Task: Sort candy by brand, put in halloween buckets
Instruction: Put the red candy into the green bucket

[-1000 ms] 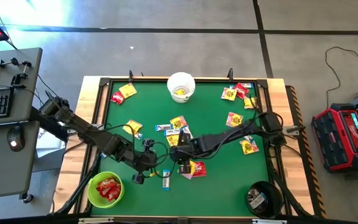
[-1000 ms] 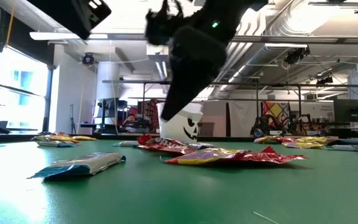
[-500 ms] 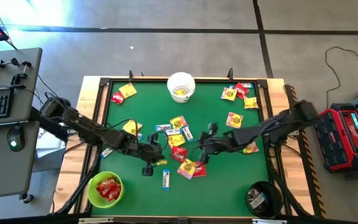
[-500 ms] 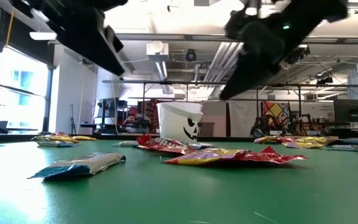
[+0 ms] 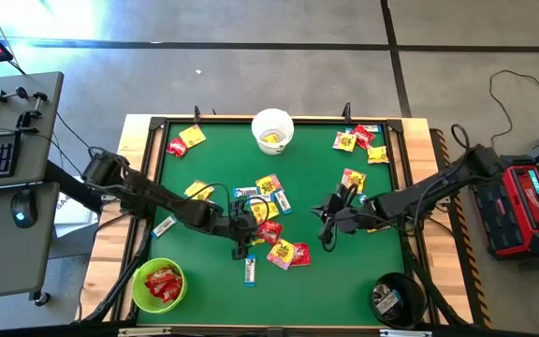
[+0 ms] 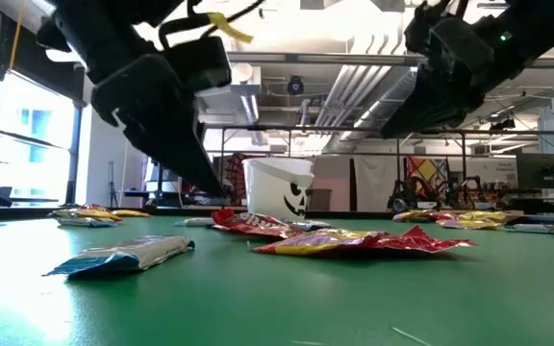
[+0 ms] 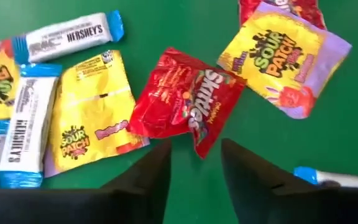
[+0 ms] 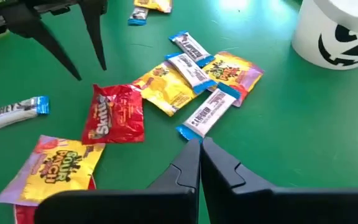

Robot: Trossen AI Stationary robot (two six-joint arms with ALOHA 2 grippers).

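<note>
Left tool now parted over red packet, right tool withdrawn, closed empty.

Reading "Skittles" in white letters on the red packet. Reading "SOUR PATCH" on the yellow packet just beside it, and again on the yellow and purple packet. Reading "HERSHEY'S" on the white and blue bar, and on a second white and blue bar touching the yellow packet. Also reading "SOUR PATCH" on a yellow packet in the right wrist view. Showing a jack-o'-lantern face, no words, on the white bucket.
</note>
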